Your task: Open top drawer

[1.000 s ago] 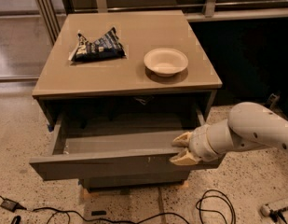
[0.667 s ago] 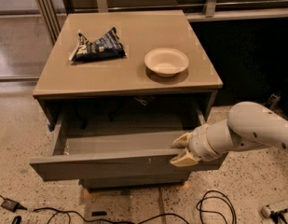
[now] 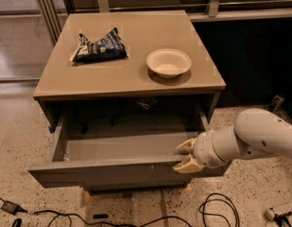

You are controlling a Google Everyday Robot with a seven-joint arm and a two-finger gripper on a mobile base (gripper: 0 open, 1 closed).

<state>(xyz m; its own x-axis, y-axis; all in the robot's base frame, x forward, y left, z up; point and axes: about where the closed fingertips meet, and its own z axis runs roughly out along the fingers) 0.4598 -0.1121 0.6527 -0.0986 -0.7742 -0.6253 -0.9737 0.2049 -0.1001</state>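
The top drawer (image 3: 107,172) of the cabinet is pulled well out toward me. Its grey-brown front faces down and forward, and its shallow grey inside (image 3: 122,146) shows with nothing in it. My gripper (image 3: 184,156) is at the right end of the drawer front. Its two cream fingers (image 3: 185,147) are closed over the front's top edge, one inside the drawer and one outside. My white arm (image 3: 261,138) comes in from the right. The lower drawer fronts are hidden under the open drawer.
On the tan cabinet top (image 3: 131,82) lie a dark snack bag (image 3: 99,47) at the back left and a white bowl (image 3: 168,62) at the right. Black cables (image 3: 216,211) lie on the speckled floor in front. A metal rail and dark panel stand behind.
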